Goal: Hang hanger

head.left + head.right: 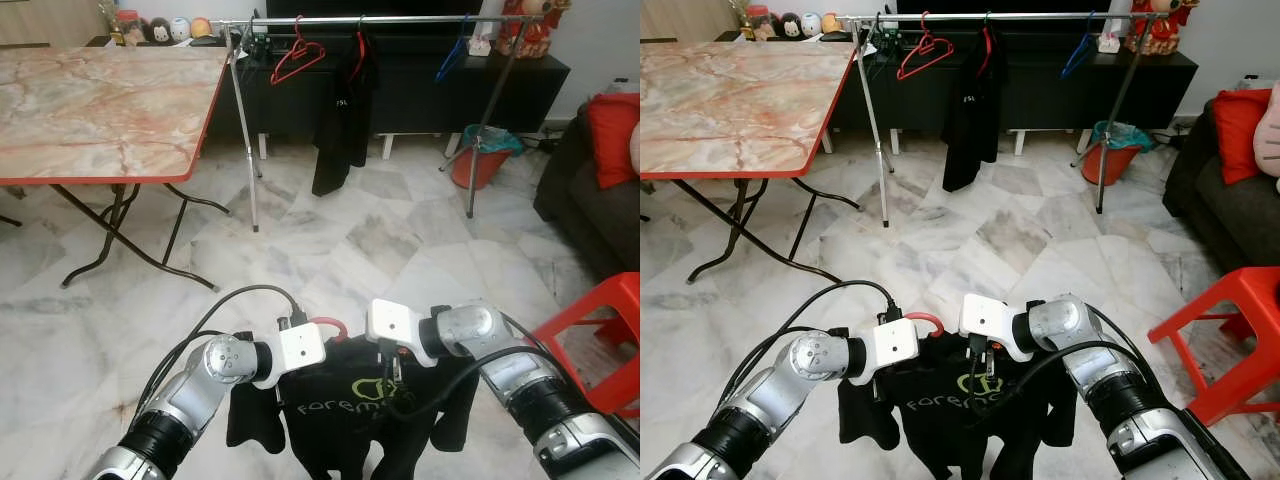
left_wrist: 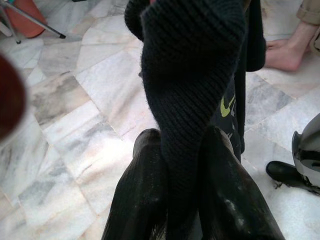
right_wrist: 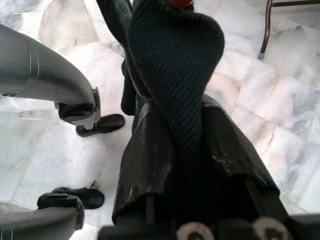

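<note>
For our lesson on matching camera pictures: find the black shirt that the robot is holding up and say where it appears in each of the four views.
Left eye view: black shirt bottom centre, hanging between both arms.
Right eye view: bottom centre, slightly further left.
Left wrist view: black knit fabric pinched between the left gripper's fingers, running up the middle.
Right wrist view: a fold of it clamped by the right gripper, centre.
Shared landmark: the marble floor.
</note>
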Available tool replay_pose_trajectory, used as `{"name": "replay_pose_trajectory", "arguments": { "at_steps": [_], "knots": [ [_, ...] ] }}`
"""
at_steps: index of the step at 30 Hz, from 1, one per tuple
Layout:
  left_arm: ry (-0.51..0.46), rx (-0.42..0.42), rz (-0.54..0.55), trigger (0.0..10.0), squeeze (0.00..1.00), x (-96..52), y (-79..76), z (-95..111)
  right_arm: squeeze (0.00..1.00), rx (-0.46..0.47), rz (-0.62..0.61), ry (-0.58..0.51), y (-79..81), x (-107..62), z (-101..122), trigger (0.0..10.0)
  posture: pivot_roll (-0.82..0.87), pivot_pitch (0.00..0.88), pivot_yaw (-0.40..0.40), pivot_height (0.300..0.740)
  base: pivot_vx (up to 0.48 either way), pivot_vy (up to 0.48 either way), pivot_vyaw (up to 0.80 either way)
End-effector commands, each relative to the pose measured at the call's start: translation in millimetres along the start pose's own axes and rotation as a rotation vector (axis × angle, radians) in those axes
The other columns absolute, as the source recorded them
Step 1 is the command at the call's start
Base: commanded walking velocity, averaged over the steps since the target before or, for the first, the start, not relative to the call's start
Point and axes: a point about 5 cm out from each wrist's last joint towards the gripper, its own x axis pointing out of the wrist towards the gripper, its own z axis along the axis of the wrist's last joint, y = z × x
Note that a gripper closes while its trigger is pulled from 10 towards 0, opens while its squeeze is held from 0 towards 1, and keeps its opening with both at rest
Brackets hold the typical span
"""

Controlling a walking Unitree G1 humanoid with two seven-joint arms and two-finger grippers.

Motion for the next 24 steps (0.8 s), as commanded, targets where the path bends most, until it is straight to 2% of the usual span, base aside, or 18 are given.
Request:
{"name": "replay_pose_trajectory", "arguments": {
  "at_steps": [1, 24],
  "knots": [
    [0.002, 0.004, -0.024, 0.0, 0.00, 3.5, -3.1, 1.4, 0.00, -0.075, 0.015, -0.072, -0.5, 4.0, 21.5, 10.0, 0.04, 0.030, -0.036, 0.740, 0.000, 0.000, 0.00],
    [-0.035, 0.029, -0.030, 0.0, 0.00, 2.3, -1.8, 8.7, 0.00, -0.082, 0.038, -0.082, 3.9, 9.0, 24.4, 10.0, 0.04, 0.048, -0.035, 0.740, 0.000, 0.000, 0.00]
  ]
}}
